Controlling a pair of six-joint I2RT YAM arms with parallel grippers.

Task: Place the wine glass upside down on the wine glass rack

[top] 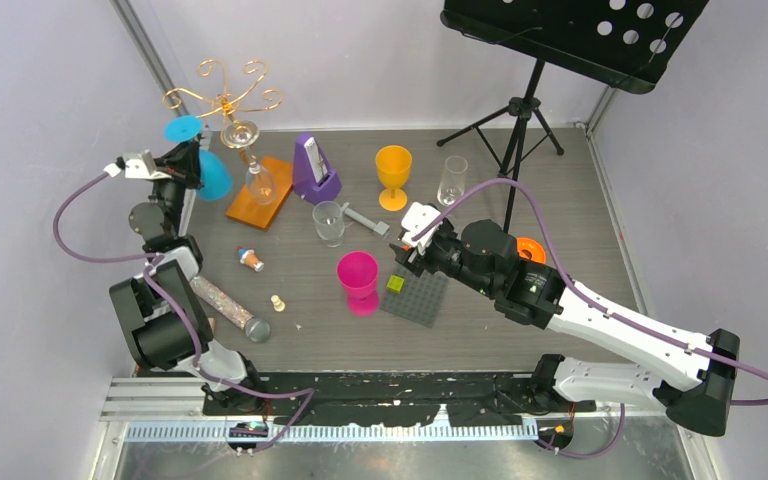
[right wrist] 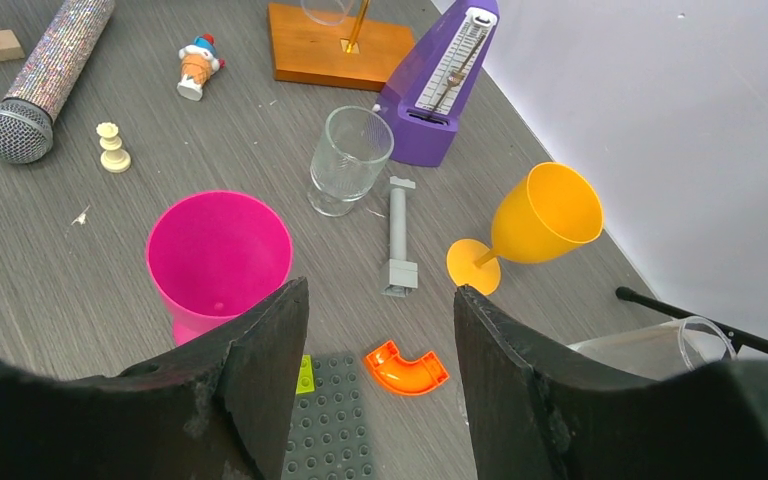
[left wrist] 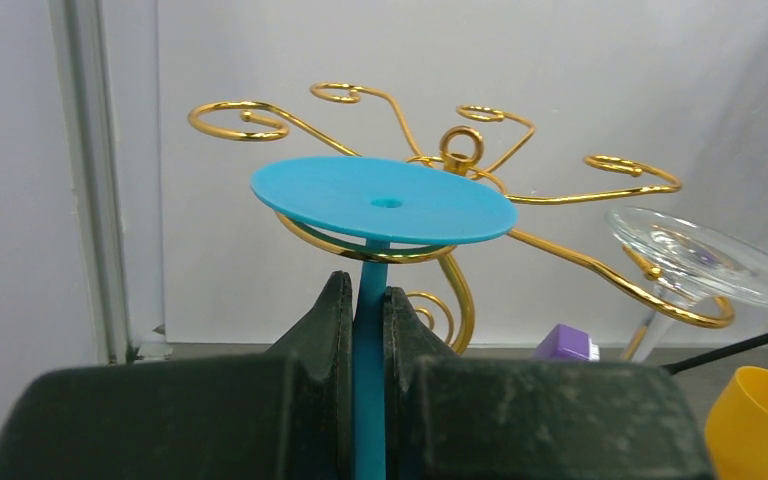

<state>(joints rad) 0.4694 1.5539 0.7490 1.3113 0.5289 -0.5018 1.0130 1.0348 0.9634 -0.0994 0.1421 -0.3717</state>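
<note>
A blue plastic wine glass hangs upside down, with its flat foot (left wrist: 385, 198) on top and its stem (left wrist: 368, 310) between the jaws of my left gripper (left wrist: 365, 290), which is shut on it. From above, the foot (top: 182, 128) and bowl (top: 216, 176) sit at the left edge of the wine glass rack (top: 225, 95), gold wire on an orange base (top: 260, 200). A gold curl (left wrist: 305, 232) runs just under the foot, around the stem. I cannot tell whether the foot rests on it. My right gripper (right wrist: 380, 290) hovers open over the table, holding nothing.
A clear wine glass (top: 242, 133) hangs upside down on the rack's right side. On the table stand a pink cup (top: 358, 275), a yellow goblet (top: 393, 170), a clear tumbler (top: 328, 222), a purple metronome (top: 313, 165), a microphone (top: 230, 305), a grey baseplate (top: 415, 295) and a black music stand (top: 522, 110).
</note>
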